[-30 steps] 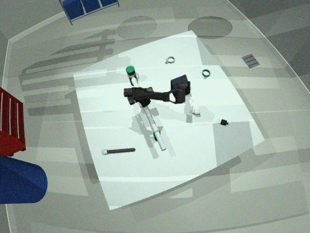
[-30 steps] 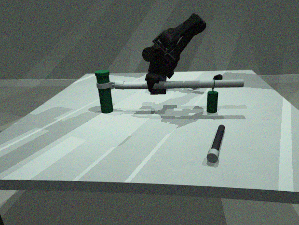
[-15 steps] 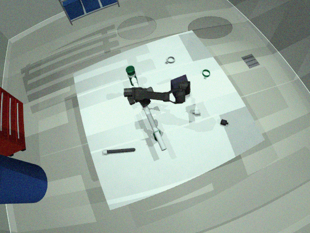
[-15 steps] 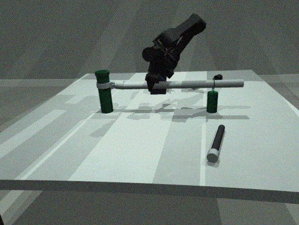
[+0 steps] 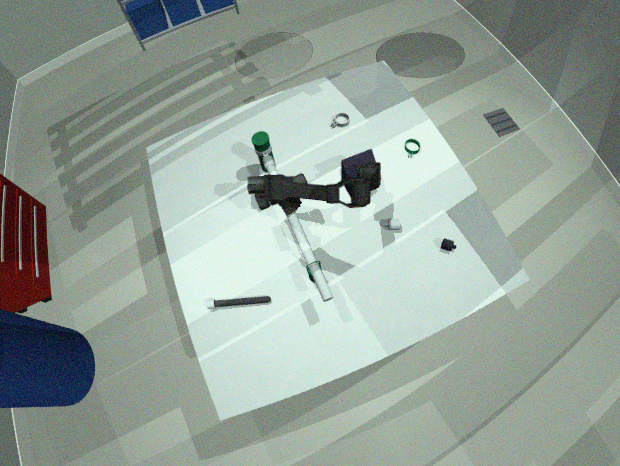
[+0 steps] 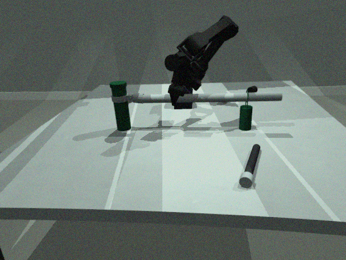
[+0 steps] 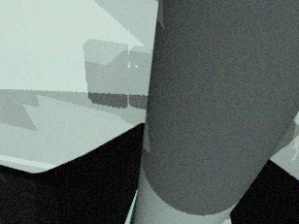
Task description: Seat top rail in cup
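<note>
The grey-white rail (image 5: 300,235) (image 6: 263,97) (image 7: 218,96) lies roughly level above the table. My gripper (image 5: 289,204) (image 6: 181,101) (image 7: 187,139) is shut on it between the two posts, nearer the big post. The big green post (image 6: 122,117) stands upright under its green cap (image 5: 260,139) (image 6: 118,83). A grey brace band (image 6: 119,99) sits high on it, a little below the cap. The rail-end cup (image 6: 138,98) is on the band's rail side and meets the rail; how deep the rail sits inside cannot be told. The loop cap (image 6: 247,95) stands around the rail on a short green post (image 6: 245,118).
A dark rod with a white end (image 5: 243,301) (image 6: 253,159) lies on the white table (image 5: 240,370) (image 6: 83,189). A white fitting (image 5: 394,224), a black fitting (image 5: 447,244), a grey ring clamp (image 5: 343,125) and a green ring clamp (image 5: 411,153) lie on the arm's side of the rail.
</note>
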Action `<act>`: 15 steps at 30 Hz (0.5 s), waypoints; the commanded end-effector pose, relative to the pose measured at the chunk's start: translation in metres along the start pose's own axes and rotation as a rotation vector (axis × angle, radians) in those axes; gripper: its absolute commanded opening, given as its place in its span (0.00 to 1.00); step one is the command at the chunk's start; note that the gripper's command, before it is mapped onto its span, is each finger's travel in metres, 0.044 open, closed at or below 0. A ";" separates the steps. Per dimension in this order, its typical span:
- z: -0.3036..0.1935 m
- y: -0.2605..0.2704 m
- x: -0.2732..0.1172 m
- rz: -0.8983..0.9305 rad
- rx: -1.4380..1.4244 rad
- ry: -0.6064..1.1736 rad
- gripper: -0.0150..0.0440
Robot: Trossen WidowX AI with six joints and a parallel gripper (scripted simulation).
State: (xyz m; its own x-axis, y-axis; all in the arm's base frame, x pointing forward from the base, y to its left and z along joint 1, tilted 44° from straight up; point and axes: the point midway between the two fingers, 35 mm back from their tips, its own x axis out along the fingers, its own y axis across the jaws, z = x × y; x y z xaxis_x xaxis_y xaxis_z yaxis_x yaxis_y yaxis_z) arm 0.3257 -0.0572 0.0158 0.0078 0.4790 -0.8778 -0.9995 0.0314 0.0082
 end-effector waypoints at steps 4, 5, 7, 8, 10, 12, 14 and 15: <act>-0.002 0.000 -0.003 0.000 0.002 0.010 0.25; -0.002 0.000 -0.003 0.000 0.002 0.011 0.25; -0.003 0.001 -0.003 0.000 0.002 0.011 0.25; -0.003 0.001 -0.003 0.000 0.002 0.012 0.25; -0.003 0.001 -0.003 0.000 0.002 0.012 0.25; -0.003 0.001 -0.003 0.000 0.002 0.013 0.25; -0.003 0.001 -0.004 0.000 0.002 0.013 0.25; -0.003 0.001 -0.004 0.000 0.002 0.014 0.25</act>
State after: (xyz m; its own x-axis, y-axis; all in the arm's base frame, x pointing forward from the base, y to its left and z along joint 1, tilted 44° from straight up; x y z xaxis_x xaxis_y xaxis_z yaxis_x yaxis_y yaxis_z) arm 0.3251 -0.0576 0.0163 0.0059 0.4774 -0.8787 -0.9994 0.0318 0.0106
